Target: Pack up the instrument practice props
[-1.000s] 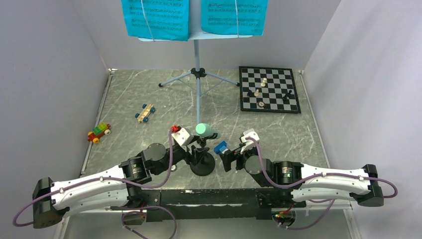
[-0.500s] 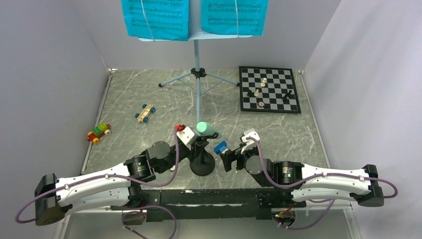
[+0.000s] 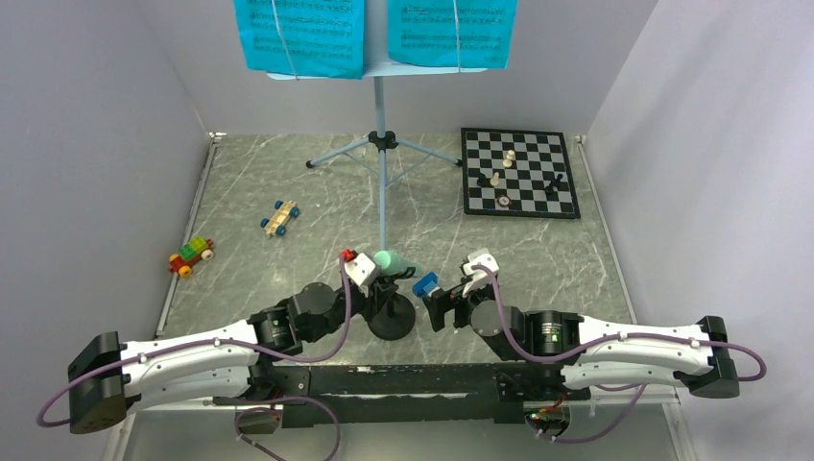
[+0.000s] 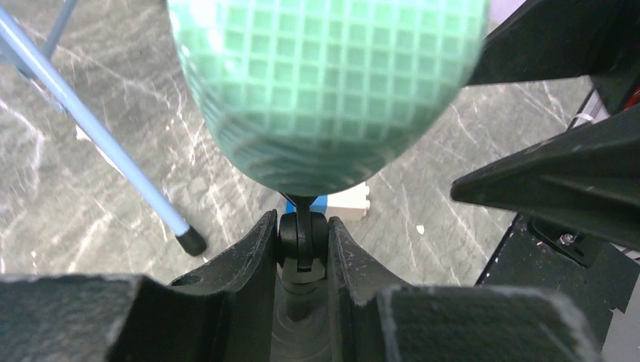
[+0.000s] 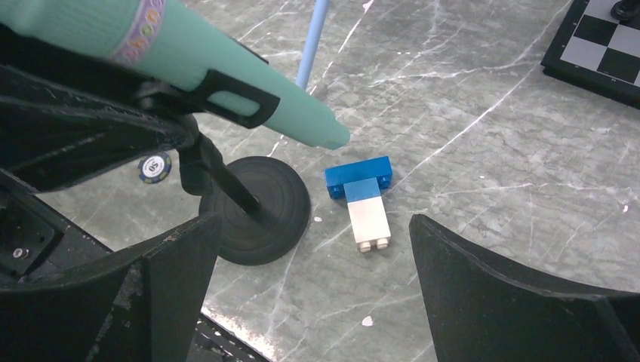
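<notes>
Grip secured: left pincer, open a second ago, now clamps the mic stand under its microphone, front of tabletop; right pincer gapes alongside. Lift-off looks possible.

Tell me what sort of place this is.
Probably a robot test cell: plain grey walls box in a marble-look tabletop holding a music stand, a chessboard and a toy car.

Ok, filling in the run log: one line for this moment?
left gripper: shut on mic stand | right gripper: open, empty | microphone: clipped on top
</notes>
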